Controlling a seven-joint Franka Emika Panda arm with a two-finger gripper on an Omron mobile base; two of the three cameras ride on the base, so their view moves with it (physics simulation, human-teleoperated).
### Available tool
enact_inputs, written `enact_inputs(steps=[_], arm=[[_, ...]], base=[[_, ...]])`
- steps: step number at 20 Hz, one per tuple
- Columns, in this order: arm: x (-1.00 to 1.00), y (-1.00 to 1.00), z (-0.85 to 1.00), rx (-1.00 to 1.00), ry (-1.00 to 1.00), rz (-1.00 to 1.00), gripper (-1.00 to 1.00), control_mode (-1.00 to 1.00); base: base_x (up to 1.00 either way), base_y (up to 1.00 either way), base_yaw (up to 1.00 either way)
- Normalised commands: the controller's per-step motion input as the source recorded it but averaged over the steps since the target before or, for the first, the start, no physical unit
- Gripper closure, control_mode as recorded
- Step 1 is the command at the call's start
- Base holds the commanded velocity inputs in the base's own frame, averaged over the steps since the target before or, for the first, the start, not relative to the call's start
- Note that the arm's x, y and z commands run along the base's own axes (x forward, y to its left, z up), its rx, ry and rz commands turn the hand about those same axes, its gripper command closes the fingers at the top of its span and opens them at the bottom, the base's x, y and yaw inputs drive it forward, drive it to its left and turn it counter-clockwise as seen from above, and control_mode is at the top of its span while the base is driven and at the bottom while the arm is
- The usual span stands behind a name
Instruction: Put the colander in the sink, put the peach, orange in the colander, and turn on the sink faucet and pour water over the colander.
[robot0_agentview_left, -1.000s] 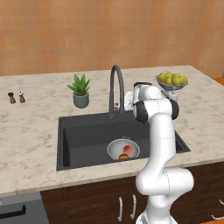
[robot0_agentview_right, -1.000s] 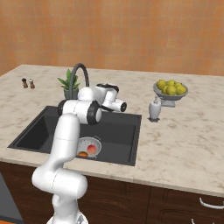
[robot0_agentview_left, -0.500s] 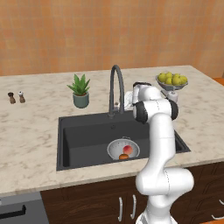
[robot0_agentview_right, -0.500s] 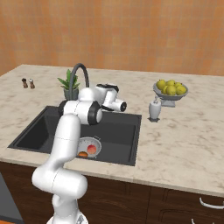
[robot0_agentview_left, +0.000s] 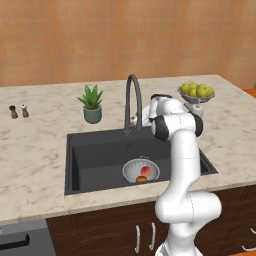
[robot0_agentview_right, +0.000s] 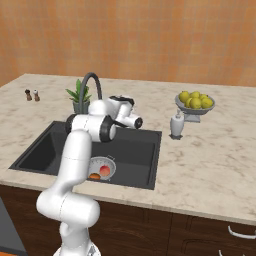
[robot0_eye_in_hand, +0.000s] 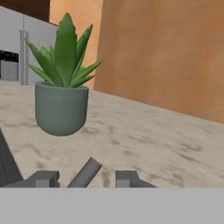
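Silver colander (robot0_agentview_left: 140, 170) in sink (robot0_agentview_left: 95, 155), centre frame, holding peach (robot0_agentview_left: 146, 170) and orange (robot0_agentview_left: 141, 179). Tool (robot0_eye_in_hand: 86, 177) at faucet (robot0_agentview_left: 132, 102) lever, fingers straddling it; whether it is gripped cannot be told.

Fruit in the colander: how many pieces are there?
2: the peach and the orange lie side by side in the colander in the sink. Others could be hidden.

The claw (robot0_eye_in_hand: 86, 178) shows just its two tips at the hand view's bottom edge with the lever (robot0_eye_in_hand: 84, 172) slanting between them, whether they touch it being unclear, while the sink rim on the claw's left is cut off by the edge.
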Motion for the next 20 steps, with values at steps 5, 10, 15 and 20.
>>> enact_inputs(steps=[5, 10, 15, 20], arm=[[0.38, -0.35, -0.02, 0.0, 0.0, -0.16, 1.0, -1.0], [0.31, -0.55, -0.05, 0.0, 0.0, -0.11, 1.0, -1.0], [0.26, -0.65, -0.1, 0.0, 0.0, -0.05, 1.0, -1.0], [0.23, -0.72, -0.15, 0.0, 0.0, 0.0, 1.0, -1.0]], base=[[0.0, 0.0, 0.0], [0.0, 0.0, 0.0], [0.0, 0.0, 0.0], [0.0, 0.0, 0.0]])
